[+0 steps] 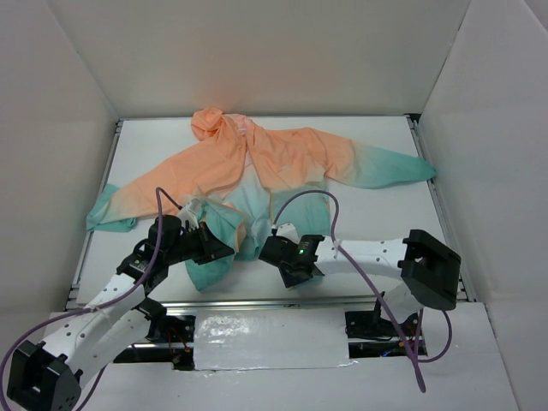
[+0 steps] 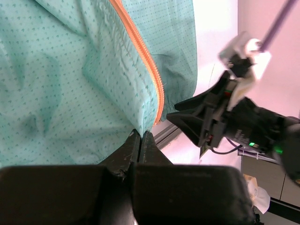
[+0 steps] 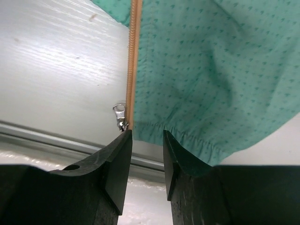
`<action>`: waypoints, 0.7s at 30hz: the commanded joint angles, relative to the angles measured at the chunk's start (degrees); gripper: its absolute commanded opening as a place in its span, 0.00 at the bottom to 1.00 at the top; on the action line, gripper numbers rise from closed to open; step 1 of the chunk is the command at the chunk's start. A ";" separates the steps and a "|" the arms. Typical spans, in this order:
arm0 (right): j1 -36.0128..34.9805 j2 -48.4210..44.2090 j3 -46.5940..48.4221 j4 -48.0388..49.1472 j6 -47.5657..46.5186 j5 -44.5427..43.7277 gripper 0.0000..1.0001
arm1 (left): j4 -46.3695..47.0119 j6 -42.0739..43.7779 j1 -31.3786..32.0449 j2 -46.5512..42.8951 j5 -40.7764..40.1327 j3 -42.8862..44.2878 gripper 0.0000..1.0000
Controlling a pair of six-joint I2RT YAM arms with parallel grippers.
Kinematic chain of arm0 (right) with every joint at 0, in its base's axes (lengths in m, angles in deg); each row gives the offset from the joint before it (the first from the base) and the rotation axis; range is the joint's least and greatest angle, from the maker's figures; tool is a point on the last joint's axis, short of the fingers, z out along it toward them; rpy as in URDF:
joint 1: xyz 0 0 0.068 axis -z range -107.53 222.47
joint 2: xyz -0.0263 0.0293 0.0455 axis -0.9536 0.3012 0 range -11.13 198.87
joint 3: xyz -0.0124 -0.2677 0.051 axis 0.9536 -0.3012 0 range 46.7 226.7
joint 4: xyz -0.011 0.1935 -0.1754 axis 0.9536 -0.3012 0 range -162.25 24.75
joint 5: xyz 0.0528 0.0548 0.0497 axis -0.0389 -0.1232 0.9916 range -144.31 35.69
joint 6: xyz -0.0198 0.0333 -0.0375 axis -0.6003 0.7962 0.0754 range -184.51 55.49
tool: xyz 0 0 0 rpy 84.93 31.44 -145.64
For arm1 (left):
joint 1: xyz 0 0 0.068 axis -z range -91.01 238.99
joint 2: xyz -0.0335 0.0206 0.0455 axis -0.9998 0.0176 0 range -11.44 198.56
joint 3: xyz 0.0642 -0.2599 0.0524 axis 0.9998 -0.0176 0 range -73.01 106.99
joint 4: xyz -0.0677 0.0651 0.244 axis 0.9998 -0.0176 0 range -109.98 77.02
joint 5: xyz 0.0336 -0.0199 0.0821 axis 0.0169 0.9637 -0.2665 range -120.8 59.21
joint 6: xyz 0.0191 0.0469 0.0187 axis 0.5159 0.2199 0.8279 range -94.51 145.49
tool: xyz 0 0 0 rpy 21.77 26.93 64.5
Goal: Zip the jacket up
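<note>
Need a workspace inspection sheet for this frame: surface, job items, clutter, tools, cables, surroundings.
Surface: white table, bare around the garment.
Job's things: jacket spread flat, hood at the far side, front unzipped; orange zipper with its slider down at the hem.
Clutter: nothing seen.
Tools: left tool shut on the jacket's hem corner; right tool open at the hem, slider beside one finger.
Cables: right-arm cable arcs over the jacket; left-arm cable loops above its wrist.
Surroundings: white walls on three sides; shiny sheet between the arm bases.
</note>
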 commanded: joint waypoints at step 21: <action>0.43 3.13 -2.75 3.97 0.23 0.71 0.40 | 2.59 0.64 -0.23 -0.88 1.38 -0.55 0.00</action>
